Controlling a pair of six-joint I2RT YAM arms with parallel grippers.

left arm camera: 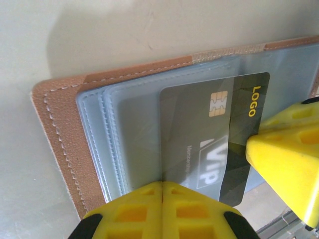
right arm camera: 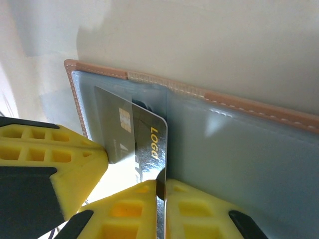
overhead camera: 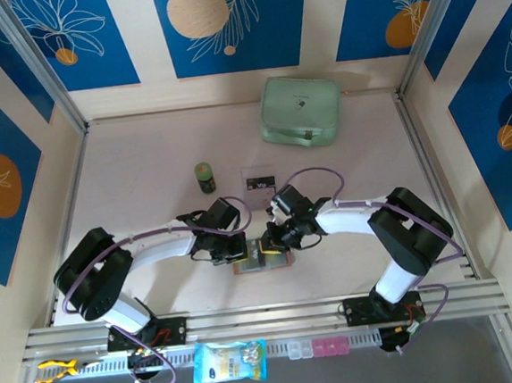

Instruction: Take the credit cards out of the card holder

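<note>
Now my left fingers, closed, pin the open card holder by the middle of the surface's near edge while my right fingers straddle 1 credit card half-sleeved in its pocket; next, I reckon, a straight pull.

A credit card sits in the card holder, a loose card behind it.

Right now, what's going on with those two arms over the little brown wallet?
The card holder lies open on the table. The left gripper, shut, sits at its edge, seemingly steadying it. The right gripper is slightly open around the edge of a dark credit card that sits partly out of its clear pocket. Another small dark card lies on the table farther back.
</note>
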